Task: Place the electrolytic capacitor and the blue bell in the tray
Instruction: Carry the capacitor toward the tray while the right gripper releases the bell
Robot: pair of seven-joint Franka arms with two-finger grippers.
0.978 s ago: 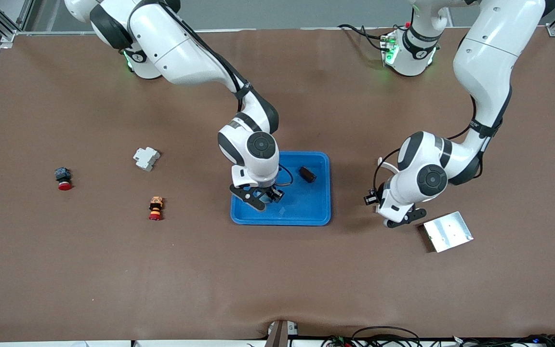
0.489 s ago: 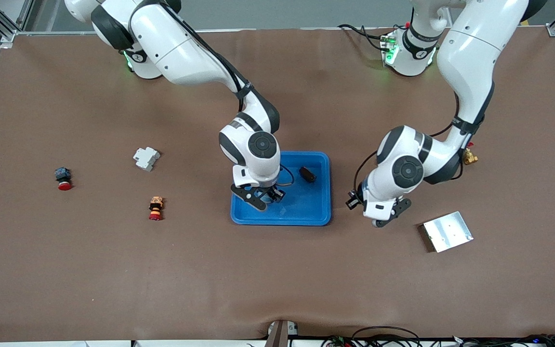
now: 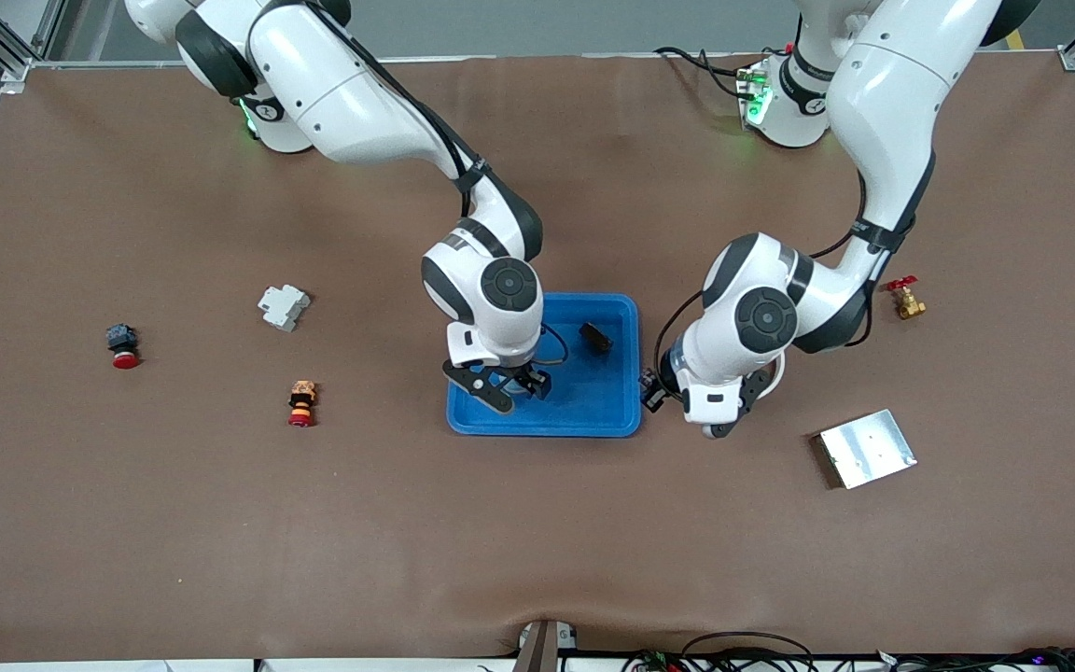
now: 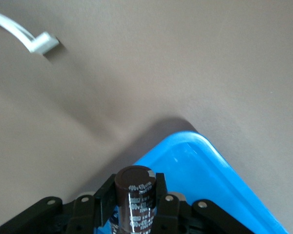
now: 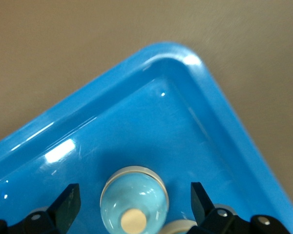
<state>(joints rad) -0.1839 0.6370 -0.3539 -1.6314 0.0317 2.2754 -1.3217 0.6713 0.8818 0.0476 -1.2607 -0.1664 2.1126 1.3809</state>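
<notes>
left gripper [image 3: 698, 417] moved trayward clamping capacitor [image 4: 136, 192], right fingers [image 5: 67, 204] apart around bell [image 5: 134, 201]

right hand [image 3: 511, 385] spread, left hand [image 3: 687, 403] clamped

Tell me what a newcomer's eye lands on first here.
The bright blue tray mid-table, with both arms at it. The right gripper is open over the tray, a blue bell between its fingers. The left gripper, at the tray's corner toward the left arm's end, is shut on a capacitor.
</notes>
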